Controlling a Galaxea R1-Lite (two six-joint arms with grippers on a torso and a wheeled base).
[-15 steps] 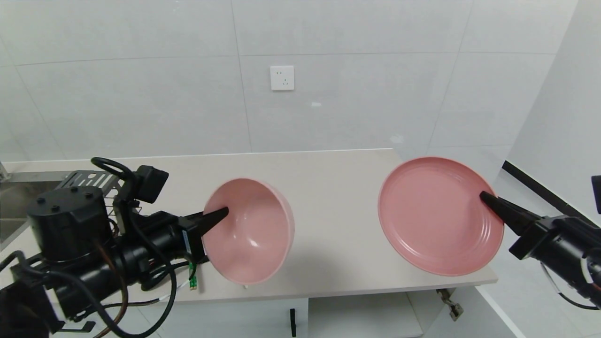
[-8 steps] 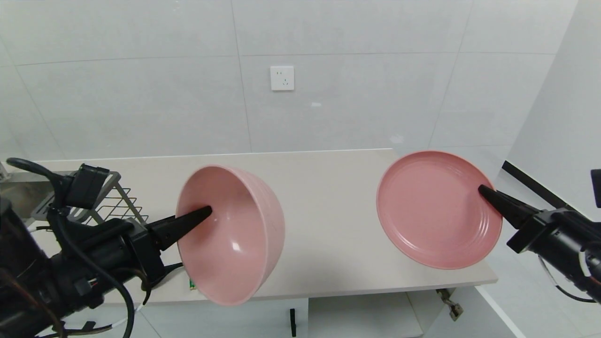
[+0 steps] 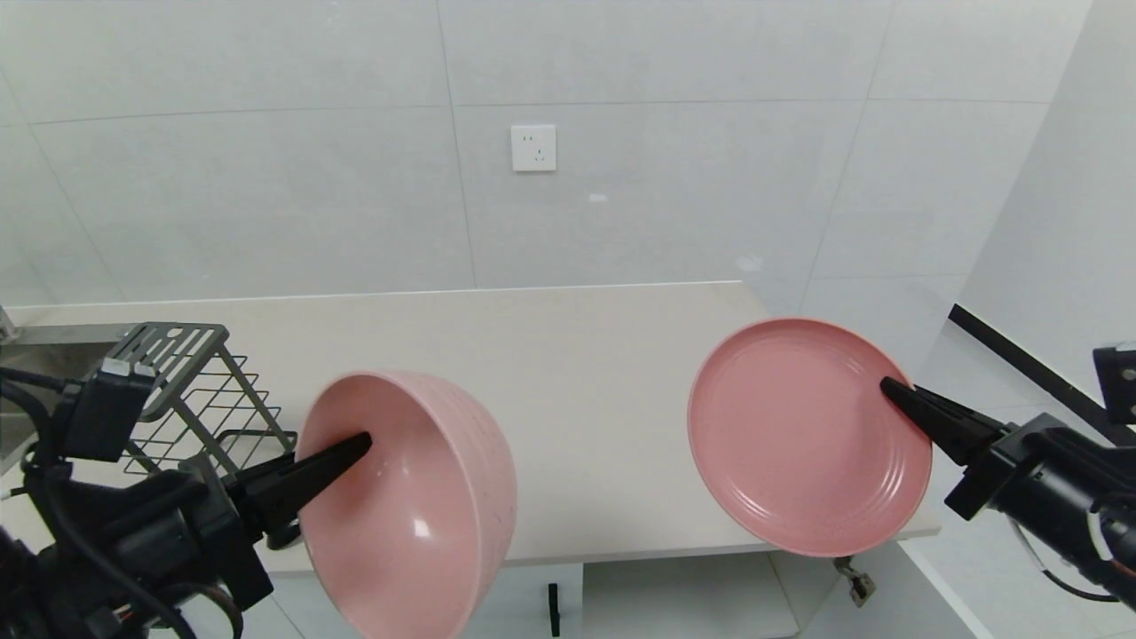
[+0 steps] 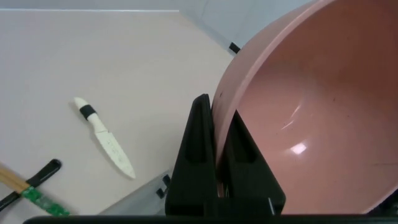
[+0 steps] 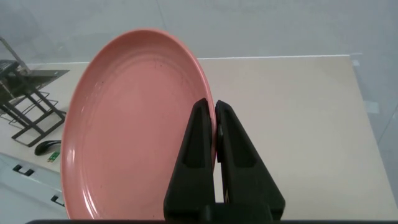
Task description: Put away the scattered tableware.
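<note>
A pink bowl [image 3: 417, 506] hangs tipped on its side over the counter's front left edge, with my left gripper [image 3: 359, 441] shut on its rim. In the left wrist view the bowl [image 4: 317, 118] has its rim pinched between the gripper [image 4: 219, 134] fingers. A pink plate [image 3: 799, 435] is held nearly upright over the counter's right front corner, my right gripper [image 3: 887, 387] shut on its right rim. The right wrist view shows the plate [image 5: 134, 118] edge clamped in the gripper [image 5: 214, 112]. A white knife [image 4: 104, 137] and chopsticks [image 4: 25, 190] lie on the counter.
A wire dish rack [image 3: 191, 390] stands at the counter's left, also seen as the rack [image 5: 28, 99] in the right wrist view. The beige counter [image 3: 568, 355] ends at the tiled wall behind. A wall socket [image 3: 533, 147] sits above. Cabinet doors lie below the front edge.
My left gripper has carried the bowl to the left, toward me. My right gripper has shifted the plate slightly left.
</note>
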